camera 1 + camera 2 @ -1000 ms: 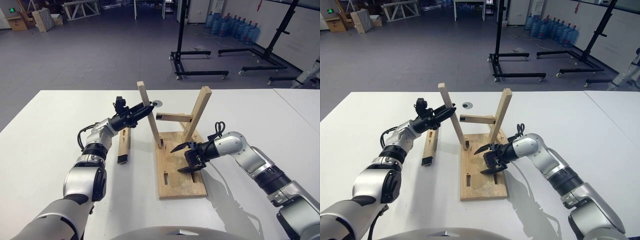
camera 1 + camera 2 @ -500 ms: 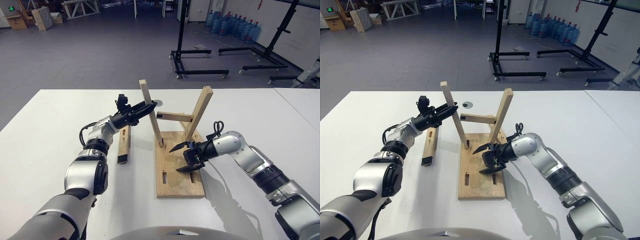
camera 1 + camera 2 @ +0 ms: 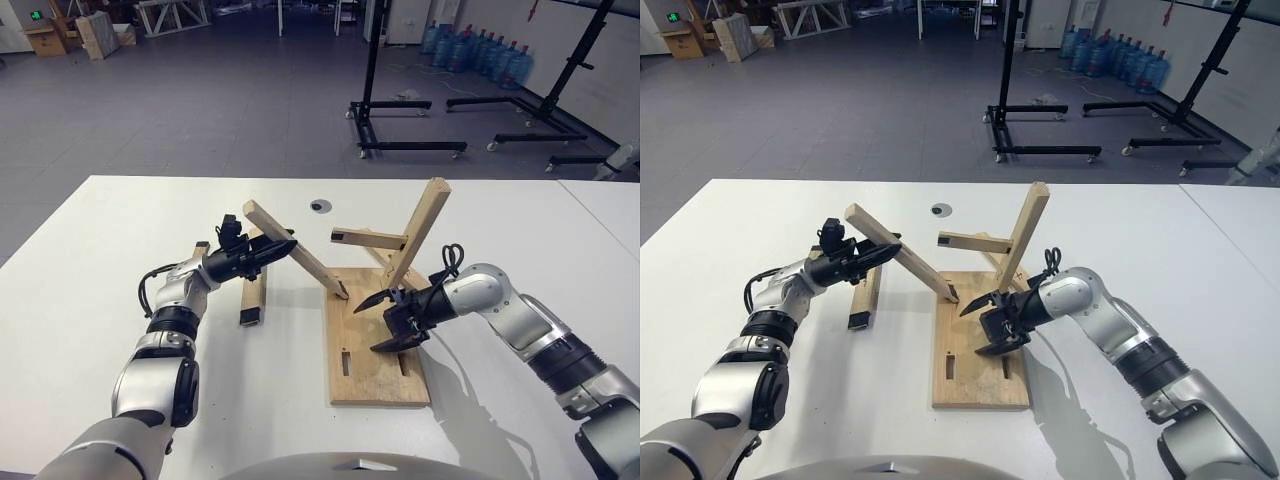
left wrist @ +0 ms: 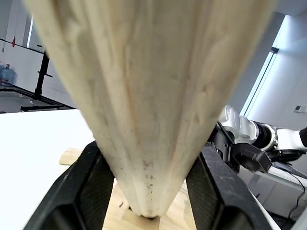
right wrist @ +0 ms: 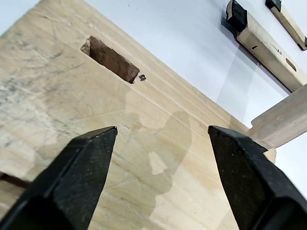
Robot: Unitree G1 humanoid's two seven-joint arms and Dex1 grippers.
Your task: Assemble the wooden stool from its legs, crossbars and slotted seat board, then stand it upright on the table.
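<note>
Left eye view, table (image 3: 90, 330): white, with the slotted seat board (image 3: 378, 375) lying flat on it, slots facing up
Left gripper (image 3: 283, 246): clamped on a wooden leg (image 3: 315, 270), taking it in the upper half
Left wrist view: the black fingers (image 4: 88, 191) press on both sides of the pale wood, and the leg's lower end touches the board
Held leg: leans steeply toward the robot's left, its foot at the board's far left corner; whether it sits in a slot cannot be told
Second leg (image 3: 425, 222): stands at the board's far right part, tilted away to the right
Crossbar (image 3: 368, 239): sticks out from the second leg toward the held leg, its free end apart from that leg
Right gripper (image 3: 366, 329): fingers spread wide with nothing between them, hovering just above the middle of the board
Right wrist view: both dark fingertips (image 5: 81, 167) hang over bare wood, near an empty slot (image 5: 109, 59)
Spare leg (image 3: 254, 297): flat on the table just left of the board, below the left gripper
Further piece (image 5: 288, 21): lies on the table beside the spare leg
Round grommet (image 3: 320, 205): set in the table beyond the stool parts
</note>
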